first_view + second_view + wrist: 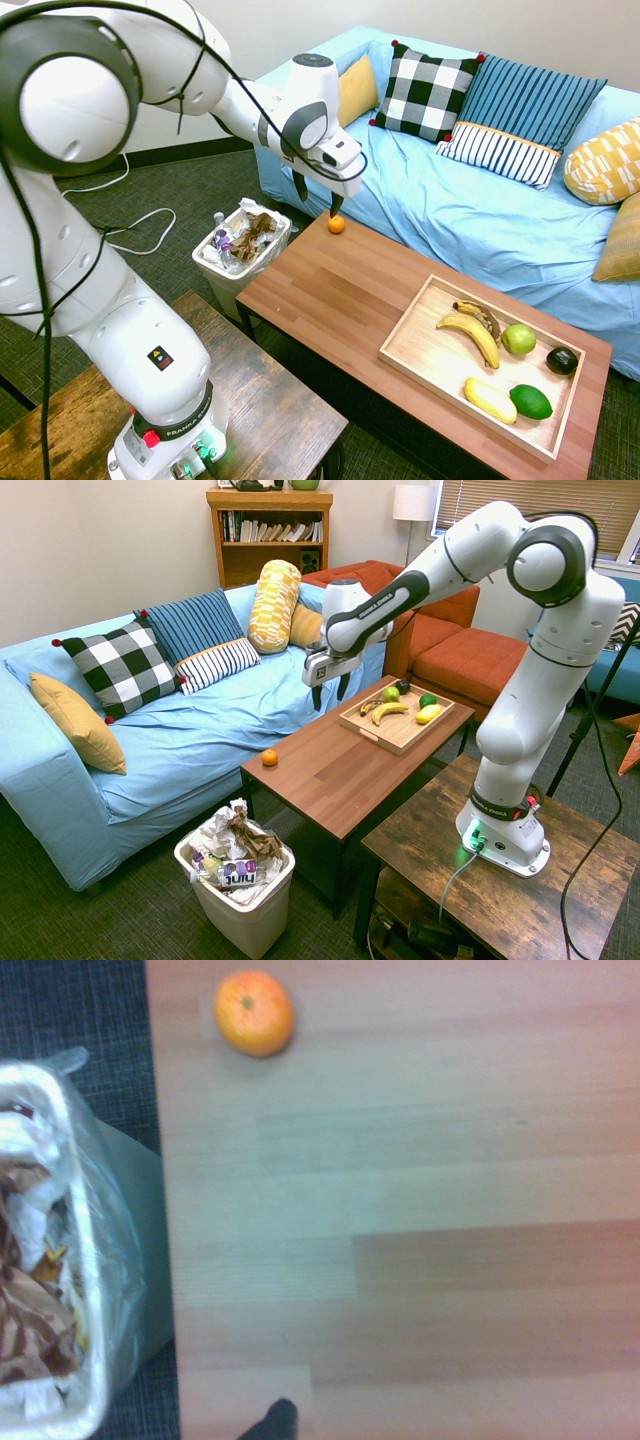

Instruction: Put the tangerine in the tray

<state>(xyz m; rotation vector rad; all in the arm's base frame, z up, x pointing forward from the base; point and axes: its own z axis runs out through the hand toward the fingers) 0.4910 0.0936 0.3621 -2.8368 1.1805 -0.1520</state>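
Note:
The tangerine (336,225) (269,757) (254,1012) is a small orange fruit. It rests on the brown table near the corner by the sofa, far from the tray. At the table's other end lies the light wooden tray (428,345) (402,732), with fruit in it. My gripper (317,197) (329,692) hangs open and empty, well above the table. It is over the stretch between the tray and the tangerine, apart from both.
In the tray lie bananas (472,332), a green apple (518,339), a lemon (490,399), a lime (531,401) and a dark avocado (561,360). A full white trash bin (240,245) (40,1260) stands against the table's end near the tangerine. The blue sofa (480,215) runs along the far side.

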